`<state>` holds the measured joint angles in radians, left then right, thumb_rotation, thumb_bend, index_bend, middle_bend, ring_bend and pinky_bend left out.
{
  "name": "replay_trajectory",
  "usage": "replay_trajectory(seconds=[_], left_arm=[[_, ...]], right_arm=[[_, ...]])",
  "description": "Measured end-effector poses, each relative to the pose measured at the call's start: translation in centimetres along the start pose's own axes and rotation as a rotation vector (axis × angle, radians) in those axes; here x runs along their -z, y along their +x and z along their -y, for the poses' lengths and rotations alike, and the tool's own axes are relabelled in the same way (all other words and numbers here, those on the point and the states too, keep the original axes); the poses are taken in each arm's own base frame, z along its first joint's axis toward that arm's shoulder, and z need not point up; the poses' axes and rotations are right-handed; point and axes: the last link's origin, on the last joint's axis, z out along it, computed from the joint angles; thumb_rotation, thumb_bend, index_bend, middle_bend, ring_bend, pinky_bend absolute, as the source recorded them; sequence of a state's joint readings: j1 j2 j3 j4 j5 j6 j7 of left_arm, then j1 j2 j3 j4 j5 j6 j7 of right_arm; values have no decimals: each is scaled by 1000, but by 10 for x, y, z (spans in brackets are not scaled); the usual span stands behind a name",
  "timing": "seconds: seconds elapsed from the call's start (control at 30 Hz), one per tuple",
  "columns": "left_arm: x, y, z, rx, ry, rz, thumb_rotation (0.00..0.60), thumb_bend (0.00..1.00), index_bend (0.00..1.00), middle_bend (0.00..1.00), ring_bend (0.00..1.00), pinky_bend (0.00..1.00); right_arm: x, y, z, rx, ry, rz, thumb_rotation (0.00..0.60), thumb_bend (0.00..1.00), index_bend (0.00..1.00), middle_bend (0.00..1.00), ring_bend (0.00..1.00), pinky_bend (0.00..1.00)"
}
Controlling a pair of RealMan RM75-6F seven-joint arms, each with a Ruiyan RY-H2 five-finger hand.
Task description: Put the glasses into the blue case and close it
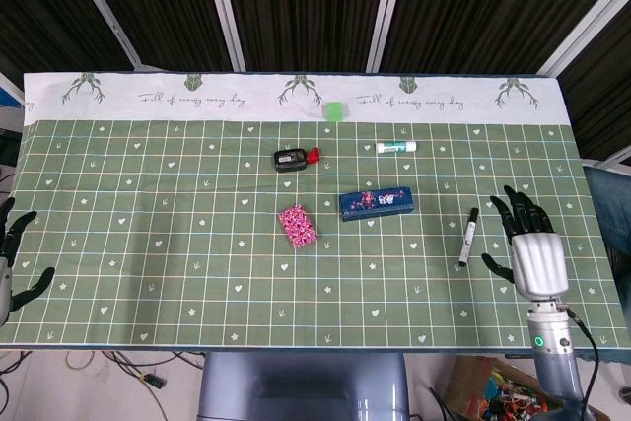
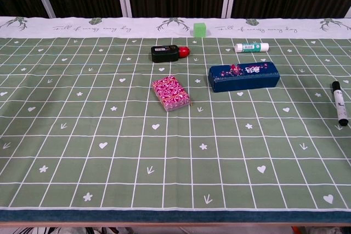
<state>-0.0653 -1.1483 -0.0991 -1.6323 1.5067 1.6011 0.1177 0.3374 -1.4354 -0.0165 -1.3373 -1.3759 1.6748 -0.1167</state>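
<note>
Both views are evenly and brightly lit from overhead; the green tablecloth (image 1: 197,244) shows no glare. Shadows are soft, short beside the blue case (image 2: 243,76) and the pink box (image 2: 171,92), with one long band on the cloth's left part. The background at the top of each frame is dark. Focus is sharp throughout. The chest view bows slightly toward its edges.
</note>
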Motion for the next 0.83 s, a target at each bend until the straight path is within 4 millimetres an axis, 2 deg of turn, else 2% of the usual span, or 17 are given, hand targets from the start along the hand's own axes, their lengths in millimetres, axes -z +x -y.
replay_trajectory(seconds=[0.1,0.23,0.4,0.83], left_arm=[[0,-1,1,-1,-6,20,600,215,152,0,0,0],[0,0,1,3,-15,32,600,215,152,0,0,0],[1,-1,5,-7,-16,68,600,215,152,0,0,0],[1,-2,8,-19,-26,82,600,215,152,0,0,0]], right_arm=[[19,-5,-7,37,2,28,600,115,141,81,115,212],[35,-7,-9,48,4,57,600,115,127,76,115,212],[43,-4,-10,86,10,86,600,115,120,71,115,212],[49,16,-20,103,-17,92,600,114,109,71,115,212]])
